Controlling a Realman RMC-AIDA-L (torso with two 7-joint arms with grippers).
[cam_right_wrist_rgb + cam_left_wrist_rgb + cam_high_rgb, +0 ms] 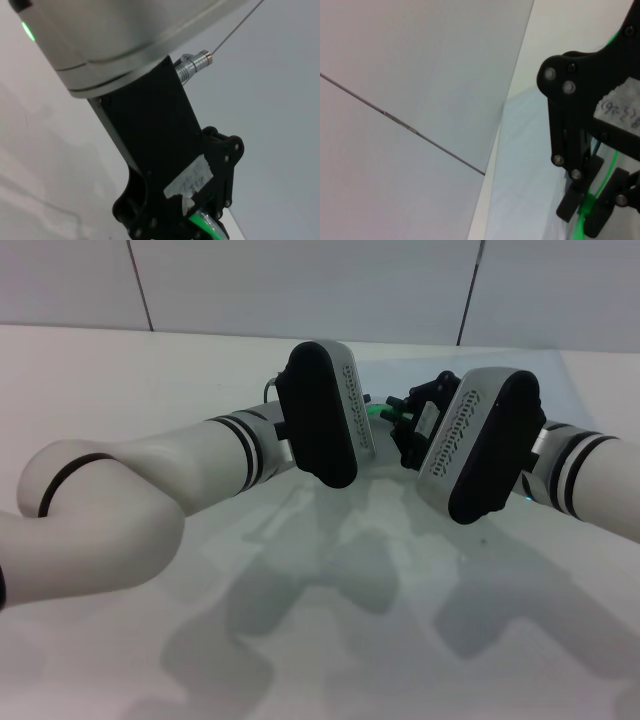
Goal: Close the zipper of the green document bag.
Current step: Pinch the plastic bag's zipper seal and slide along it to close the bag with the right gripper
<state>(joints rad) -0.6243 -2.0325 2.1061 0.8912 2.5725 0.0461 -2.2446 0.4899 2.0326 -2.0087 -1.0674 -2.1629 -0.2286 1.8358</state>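
Now, right gripper [587,212]: jaws pinched nearly closed on the zipper [581,226], the green strip passing between the two black fingers [570,205].
Left gripper [200,225]: seen from the right wrist, green strip at its jaws; how far apart they stand, cannot tell.
Count: two arms, two grippers, both meeting at the middle of the head view; one zipper [383,412], one bag [525,165].
Zipper: thin bright green line, a short stretch showing between the two wrists in the head view, running from one gripper to the other.
Bag: pale blue-grey sheet flat on the white tabletop [120,370], close to the back wall [410,75], mostly hidden behind the wrists in the head view.
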